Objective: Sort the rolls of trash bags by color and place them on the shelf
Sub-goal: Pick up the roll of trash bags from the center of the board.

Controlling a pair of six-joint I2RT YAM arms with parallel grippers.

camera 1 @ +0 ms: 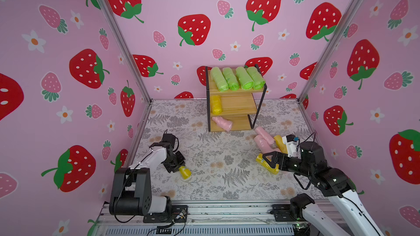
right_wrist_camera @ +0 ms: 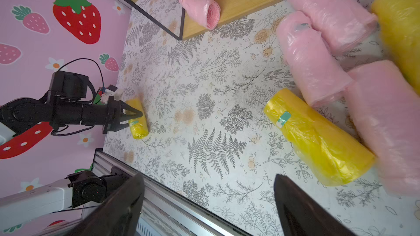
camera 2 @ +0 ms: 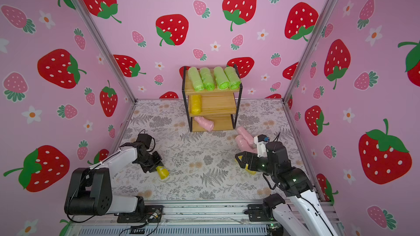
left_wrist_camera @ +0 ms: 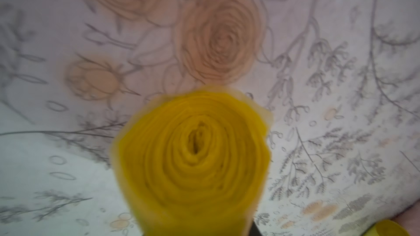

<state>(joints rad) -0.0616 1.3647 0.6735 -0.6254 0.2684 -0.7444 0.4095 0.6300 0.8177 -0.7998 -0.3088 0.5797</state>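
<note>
Left claw (camera 1: 180,168) clamps a yellow roll (camera 1: 186,172); four green rolls (camera 1: 230,79) top the shelf (camera 1: 238,104).

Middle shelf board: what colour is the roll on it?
Yellow. The roll shows best in a top view.

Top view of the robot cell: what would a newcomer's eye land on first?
The loud strawberry-print walls all around. Then the shelf at the back, four green rolls lined up on its top board. Near the front, the left gripper is shut on a yellow roll, while pink rolls lie loose to the shelf's front right.
</note>
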